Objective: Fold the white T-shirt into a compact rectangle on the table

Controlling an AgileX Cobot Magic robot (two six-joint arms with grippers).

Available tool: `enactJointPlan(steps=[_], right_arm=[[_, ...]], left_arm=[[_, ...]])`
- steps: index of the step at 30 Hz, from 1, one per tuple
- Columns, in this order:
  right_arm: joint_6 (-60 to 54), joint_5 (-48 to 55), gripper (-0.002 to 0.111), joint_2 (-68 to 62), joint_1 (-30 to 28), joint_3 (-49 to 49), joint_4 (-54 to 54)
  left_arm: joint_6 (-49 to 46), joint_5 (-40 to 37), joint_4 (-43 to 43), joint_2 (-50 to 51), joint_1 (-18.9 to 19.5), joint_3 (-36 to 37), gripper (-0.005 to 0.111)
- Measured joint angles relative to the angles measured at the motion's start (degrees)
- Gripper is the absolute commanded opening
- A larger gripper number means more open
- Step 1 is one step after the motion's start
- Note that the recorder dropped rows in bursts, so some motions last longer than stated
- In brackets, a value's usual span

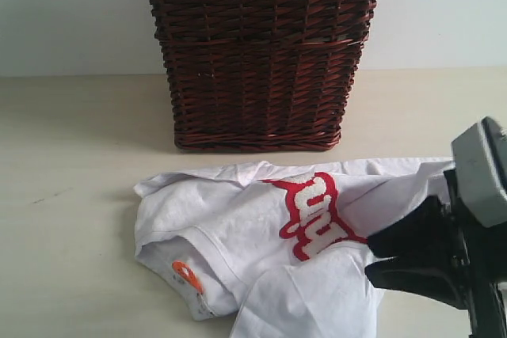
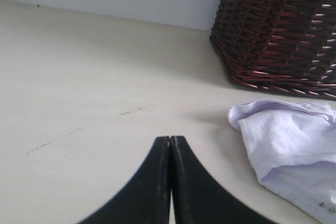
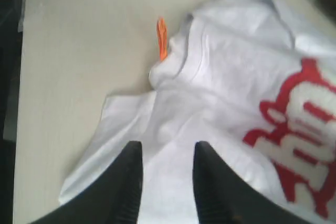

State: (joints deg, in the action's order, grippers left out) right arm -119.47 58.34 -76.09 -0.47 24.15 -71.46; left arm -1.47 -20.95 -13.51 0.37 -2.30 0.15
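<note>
The white T-shirt (image 1: 238,235) lies crumpled on the table (image 1: 71,195) in front of the basket. Its red-outlined lettering (image 1: 313,215) faces up and the orange tag (image 1: 184,272) shows at the neck. My right gripper (image 1: 370,259) hangs over the shirt's right part. In the right wrist view the gripper (image 3: 167,148) is open, with white cloth (image 3: 236,77) lying below the gap and nothing pinched. The tag (image 3: 162,38) sits beyond its tips. My left gripper (image 2: 170,139) is shut and empty above bare table (image 2: 79,77), beside the shirt's edge (image 2: 294,140). It is out of the exterior view.
A dark wicker basket (image 1: 261,53) with a lace-trimmed liner stands behind the shirt against the pale wall; its corner (image 2: 283,24) is also in the left wrist view. Bare table spreads to the left of the shirt.
</note>
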Motion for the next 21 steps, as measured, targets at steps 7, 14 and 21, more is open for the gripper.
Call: enactJointPlan(steps=[7,14,21], right_arm=[[-0.53,-10.03,0.002,-14.57,2.41,0.67,-1.85],[9.53,-23.56,0.0,-21.63,12.91,7.33,-2.26],[32.48,-31.4,0.0,-25.93,23.76,13.44,12.94]], left_arm=[[0.0,0.0,0.0,0.0,0.0,0.0,0.0],[0.0,0.0,0.0,0.0,0.0,0.0,0.0],[0.0,0.0,0.0,0.0,0.0,0.0,0.0]])
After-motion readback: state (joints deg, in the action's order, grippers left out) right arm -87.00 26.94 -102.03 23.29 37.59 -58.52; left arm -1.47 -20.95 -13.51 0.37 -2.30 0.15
